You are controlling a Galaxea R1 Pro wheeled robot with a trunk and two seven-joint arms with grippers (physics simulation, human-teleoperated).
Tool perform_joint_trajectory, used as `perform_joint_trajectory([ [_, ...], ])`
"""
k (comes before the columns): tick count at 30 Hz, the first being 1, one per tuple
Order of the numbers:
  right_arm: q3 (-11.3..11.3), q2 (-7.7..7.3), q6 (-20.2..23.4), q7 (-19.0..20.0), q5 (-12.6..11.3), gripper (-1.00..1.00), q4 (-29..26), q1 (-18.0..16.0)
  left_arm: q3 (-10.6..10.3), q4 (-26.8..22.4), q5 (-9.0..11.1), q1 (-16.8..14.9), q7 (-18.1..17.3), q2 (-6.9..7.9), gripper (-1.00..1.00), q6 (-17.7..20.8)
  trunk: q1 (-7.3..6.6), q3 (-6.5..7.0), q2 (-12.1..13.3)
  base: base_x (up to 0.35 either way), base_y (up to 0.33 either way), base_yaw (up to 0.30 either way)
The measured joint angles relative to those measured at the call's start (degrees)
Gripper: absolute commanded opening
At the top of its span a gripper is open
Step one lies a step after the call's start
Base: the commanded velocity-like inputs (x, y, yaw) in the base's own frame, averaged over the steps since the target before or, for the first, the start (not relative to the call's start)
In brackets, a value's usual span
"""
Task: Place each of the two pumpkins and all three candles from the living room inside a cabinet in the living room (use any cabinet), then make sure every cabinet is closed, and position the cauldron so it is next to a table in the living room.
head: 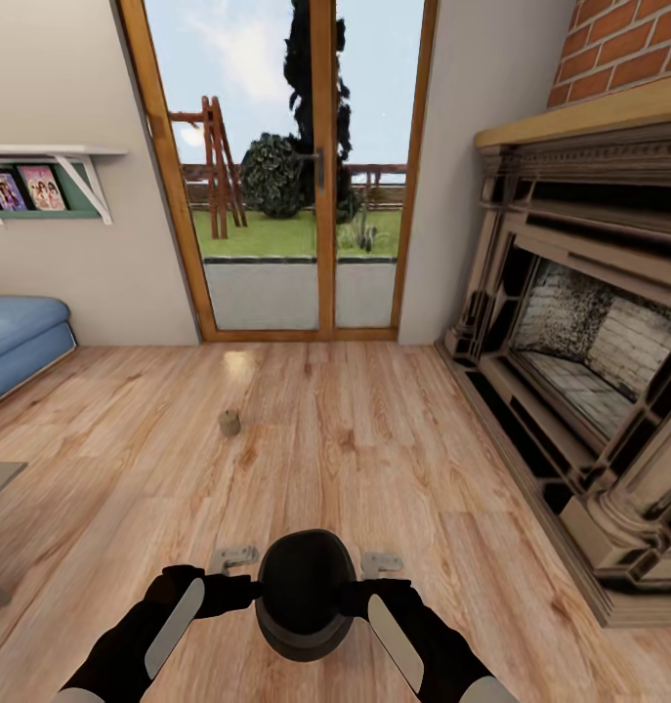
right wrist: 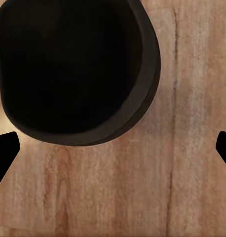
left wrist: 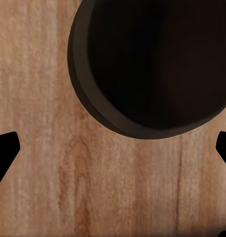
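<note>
No brand or readable writing shows anywhere; the two framed pictures [head: 24, 189] on the white wall shelf [head: 52, 154] are too small to make out.

Both arms reach forward and low in the head view, black forearms with grey panels converging on the cauldron [head: 305, 592], a dark round pot with a black hollow mouth that sits between them just above the wooden floor [head: 374, 439]. The left tool [head: 234, 559] lies at the cauldron's left side, its pale fingers pointing forward just past the rim; the right tool [head: 381, 563] mirrors it on the right side. Whether either one touches the pot cannot be told from the head view.

In the left wrist view the black fingertips [left wrist: 4, 153] stand far apart at the picture's edges, so the left tool is spread wide with nothing between its fingers but floor planks, the cauldron's rim [left wrist: 93, 106] lying beyond them. The right wrist view shows the same: fingertips [right wrist: 5, 150] set wide, gripping nothing, the cauldron ahead.

One candle [head: 230, 423], a short pale cylinder, stands upright on the floor well ahead of the left arm. A blue sofa [head: 18, 337] sits at the left, a fireplace [head: 589, 342] at the right, a glass door [head: 296, 166] straight ahead
</note>
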Motion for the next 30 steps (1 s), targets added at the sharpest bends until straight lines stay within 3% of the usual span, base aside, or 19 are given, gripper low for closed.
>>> perform_joint_trajectory([
  [15, -0.1, 0.0, 0.0, 0.1, 0.0, 1.0, 0.0, 0.0, 0.0, -0.4, 0.7, 0.0, -1.8, 0.07, 1.0, 0.0, 3.3, -2.69, -6.0, 0.0, 0.0, 0.0],
  [30, 0.0, 0.0, 0.0, 0.1, 0.0, 1.0, 0.0, 0.0, 0.1, -0.5, 0.8, 0.0, -1.9, 0.0, 1.0, 0.0, 3.29, -2.7, -6.0, 0.077, 0.016, 0.0],
])
